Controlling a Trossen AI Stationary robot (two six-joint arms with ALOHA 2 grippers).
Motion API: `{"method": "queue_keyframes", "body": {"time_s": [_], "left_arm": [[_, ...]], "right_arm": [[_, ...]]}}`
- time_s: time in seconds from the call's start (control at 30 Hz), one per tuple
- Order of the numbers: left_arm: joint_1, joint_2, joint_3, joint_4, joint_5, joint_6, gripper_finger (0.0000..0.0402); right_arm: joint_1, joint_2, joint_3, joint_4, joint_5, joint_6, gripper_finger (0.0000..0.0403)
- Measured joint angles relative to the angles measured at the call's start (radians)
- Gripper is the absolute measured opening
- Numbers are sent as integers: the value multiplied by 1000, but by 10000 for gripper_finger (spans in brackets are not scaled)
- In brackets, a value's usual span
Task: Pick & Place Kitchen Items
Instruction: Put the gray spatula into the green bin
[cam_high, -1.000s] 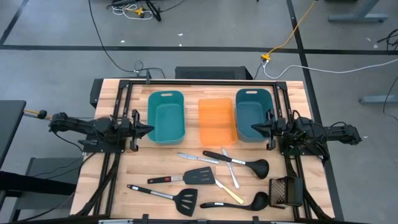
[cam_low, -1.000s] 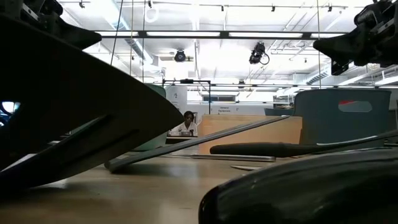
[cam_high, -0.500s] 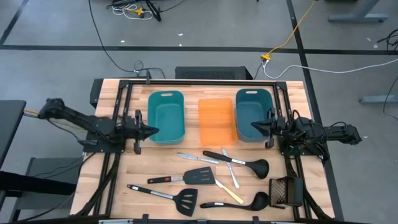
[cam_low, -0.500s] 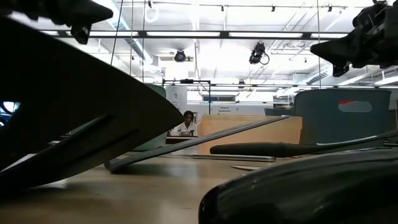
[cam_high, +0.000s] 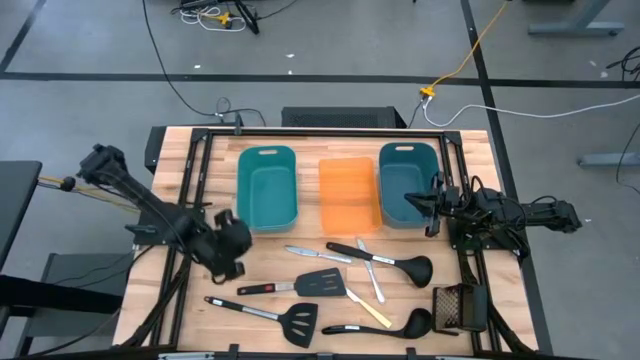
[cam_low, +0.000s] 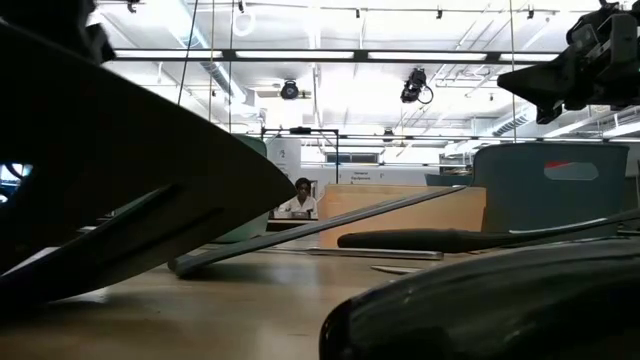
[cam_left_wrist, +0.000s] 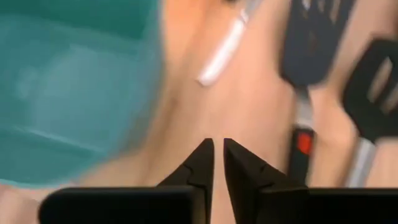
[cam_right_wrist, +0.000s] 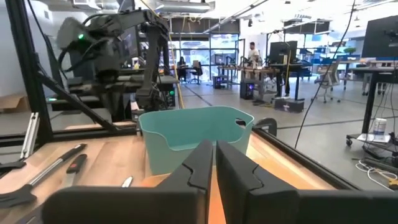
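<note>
Several kitchen items lie flat on the wooden table's near half: a silver knife (cam_high: 305, 253), two black ladles (cam_high: 385, 262) (cam_high: 385, 325), a black spatula with a red mark on its handle (cam_high: 300, 285), a slotted spatula (cam_high: 270, 315) and a yellow-handled knife (cam_high: 366, 308). My left gripper (cam_high: 236, 266) hangs tipped down over bare wood, left of the spatula handle (cam_left_wrist: 303, 144), touching nothing. A narrow gap shows between its fingertips (cam_left_wrist: 217, 149). My right gripper (cam_high: 410, 201) waits level over the right teal bin (cam_high: 400, 180), shut (cam_right_wrist: 214, 152).
A left teal bin (cam_high: 268, 187), an orange bin (cam_high: 348, 192) and the right teal bin stand in a row at the far side. A dark mesh object (cam_high: 456, 308) sits at the near right. Bare wood lies on the near left (cam_high: 215, 330).
My left arm has swung out from its resting place at the table's left edge, toward the near edge and the utensils, and its gripper has tipped from level to pointing down. The utensils have stayed where they were.
</note>
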Motion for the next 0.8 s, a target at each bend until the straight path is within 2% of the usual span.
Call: {"method": "queue_keyframes", "body": {"time_s": [0.13,0.3,0.5,0.6,0.8], "left_arm": [[-48,96,0,129,98,20,94],[-59,190,1,336,189,57,167],[-59,302,0,340,210,62,237],[-58,345,1,355,206,88,253],[-52,416,0,376,198,107,257]], "right_arm": [[0,0,0,0,-1,0,31],[0,0,0,12,6,0,31],[0,0,-1,-9,5,44,31],[0,0,-1,-29,4,54,31],[0,0,-1,-36,5,55,31]]}}
